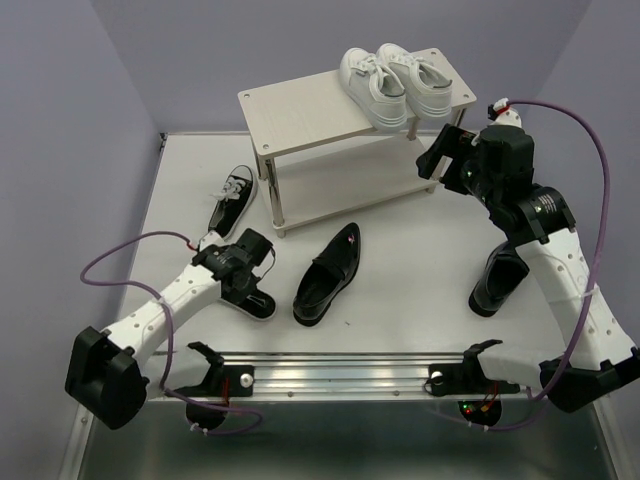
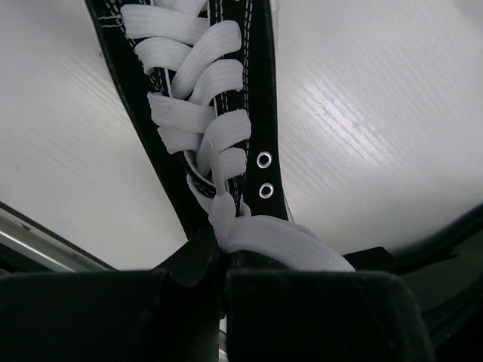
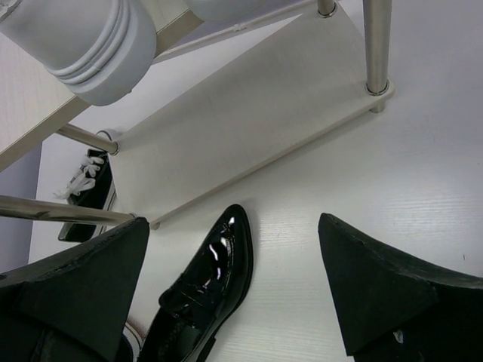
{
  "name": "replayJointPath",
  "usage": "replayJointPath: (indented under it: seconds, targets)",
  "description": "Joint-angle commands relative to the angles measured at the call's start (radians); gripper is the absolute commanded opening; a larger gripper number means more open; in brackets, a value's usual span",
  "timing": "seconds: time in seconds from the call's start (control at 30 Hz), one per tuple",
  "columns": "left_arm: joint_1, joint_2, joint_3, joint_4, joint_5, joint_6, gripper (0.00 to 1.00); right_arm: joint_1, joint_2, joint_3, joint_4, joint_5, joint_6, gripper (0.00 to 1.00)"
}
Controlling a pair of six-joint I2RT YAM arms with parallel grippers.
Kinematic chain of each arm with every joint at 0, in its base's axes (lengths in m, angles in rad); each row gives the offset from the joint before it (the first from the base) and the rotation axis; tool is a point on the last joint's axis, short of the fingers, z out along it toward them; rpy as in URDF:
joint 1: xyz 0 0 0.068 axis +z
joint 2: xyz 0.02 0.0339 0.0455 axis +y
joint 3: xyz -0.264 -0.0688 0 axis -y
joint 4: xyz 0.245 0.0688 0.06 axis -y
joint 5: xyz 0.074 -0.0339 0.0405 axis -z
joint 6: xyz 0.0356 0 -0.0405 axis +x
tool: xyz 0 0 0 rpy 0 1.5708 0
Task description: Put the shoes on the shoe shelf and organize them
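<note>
At the left of the top view, one black sneaker (image 1: 232,198) lies on the table (image 1: 400,300) beside the shelf's (image 1: 300,110) left legs, not yet racked. Just below it, my left pincer (image 2: 225,290) is down on the other black sneaker (image 1: 260,303). In the wrist view my pads sit almost together at the bottom of the frame, with the tongue and a lace end running into the slit between them, so I judge it clamped on that shoe, which rests on the table.

In the middle, one loafer (image 1: 328,275) lies below the shelf, toe toward the upper right.

On the shelf, only the white pair (image 1: 400,85) is placed, at the right end of the top board. The rest of that board and the lower board (image 3: 249,128) are bare.

At the right, my right pincer (image 3: 232,226) hangs by the shelf's right end, fingers wide apart and holding nothing. The second loafer (image 1: 495,282) lies lower right, partly behind my forearm.

So two shoes are shelved and four are left. I'd say about a third done.
</note>
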Motion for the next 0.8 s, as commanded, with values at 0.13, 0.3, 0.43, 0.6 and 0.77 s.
replayJointPath:
  seconds: [0.13, 0.3, 0.43, 0.6, 0.77]
  targets:
    - [-0.004, -0.182, 0.27, -0.228, -0.154, 0.082, 0.0, 0.004, 0.003, -0.005, -0.009, 0.017, -0.036, 0.99]
    - [-0.005, -0.199, 0.428, -0.291, -0.182, 0.231, 0.0, 0.004, 0.009, 0.004, -0.014, 0.036, -0.05, 1.0]
    - [-0.004, -0.137, 0.679, -0.291, -0.2, 0.422, 0.0, 0.004, 0.012, 0.013, -0.013, 0.051, -0.055, 1.0]
    - [-0.005, -0.02, 0.983, -0.289, -0.193, 0.626, 0.0, 0.004, 0.009, 0.013, -0.014, 0.062, -0.059, 1.0]
    - [-0.004, 0.115, 1.288, -0.288, -0.111, 0.778, 0.0, 0.004, 0.007, 0.008, -0.023, 0.07, -0.064, 1.0]
